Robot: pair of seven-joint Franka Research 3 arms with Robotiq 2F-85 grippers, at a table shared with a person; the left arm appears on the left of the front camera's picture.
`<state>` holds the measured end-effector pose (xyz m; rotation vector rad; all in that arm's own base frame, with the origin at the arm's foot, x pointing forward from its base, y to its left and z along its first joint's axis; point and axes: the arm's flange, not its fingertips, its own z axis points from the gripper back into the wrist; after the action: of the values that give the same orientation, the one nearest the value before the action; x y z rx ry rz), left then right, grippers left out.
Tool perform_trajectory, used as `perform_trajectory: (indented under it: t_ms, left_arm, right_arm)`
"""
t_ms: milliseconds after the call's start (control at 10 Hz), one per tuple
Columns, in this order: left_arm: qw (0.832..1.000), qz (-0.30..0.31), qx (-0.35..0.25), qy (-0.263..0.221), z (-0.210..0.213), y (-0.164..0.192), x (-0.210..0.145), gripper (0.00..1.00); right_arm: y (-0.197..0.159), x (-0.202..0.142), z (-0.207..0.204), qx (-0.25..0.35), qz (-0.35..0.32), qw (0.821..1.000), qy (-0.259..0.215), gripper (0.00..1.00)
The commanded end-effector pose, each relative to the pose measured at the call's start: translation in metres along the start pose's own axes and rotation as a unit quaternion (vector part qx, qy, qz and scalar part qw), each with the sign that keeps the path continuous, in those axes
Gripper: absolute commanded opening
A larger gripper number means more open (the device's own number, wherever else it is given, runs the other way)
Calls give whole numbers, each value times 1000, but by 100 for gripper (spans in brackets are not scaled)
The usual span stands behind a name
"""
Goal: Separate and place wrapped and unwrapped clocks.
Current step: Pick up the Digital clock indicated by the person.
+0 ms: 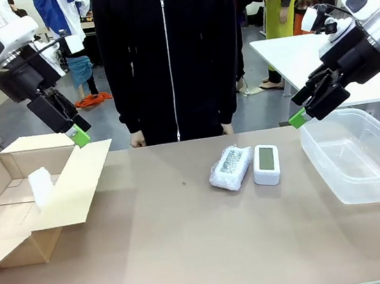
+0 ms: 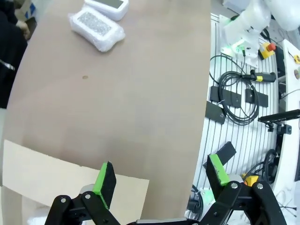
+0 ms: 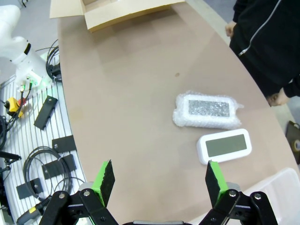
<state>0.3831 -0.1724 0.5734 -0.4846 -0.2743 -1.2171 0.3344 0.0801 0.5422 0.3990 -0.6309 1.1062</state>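
Left end effector (image 2: 160, 174) — right end effector (image 3: 159, 176) too — gapes wide, holding nothing.

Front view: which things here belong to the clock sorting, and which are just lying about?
Job in hand:
wrapped clock
bare clock beside it
wrapped bundle inside the cardboard box
clear bin

Lying about:
speck on the table
cables and red button off the table's edge
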Motion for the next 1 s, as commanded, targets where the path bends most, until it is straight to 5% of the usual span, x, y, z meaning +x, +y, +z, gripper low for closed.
perform_trajectory:
  t_ms: [0, 900]
  left_arm:
    - [1000, -22, 2, -3, 4, -8, 4, 100]
    - [1000, -22, 2, -3, 4, -8, 4, 100]
  right_arm:
    - [-3, 2, 0, 13, 5, 1000, -12, 100]
    - [-3, 2, 0, 13, 5, 1000, -12, 100]
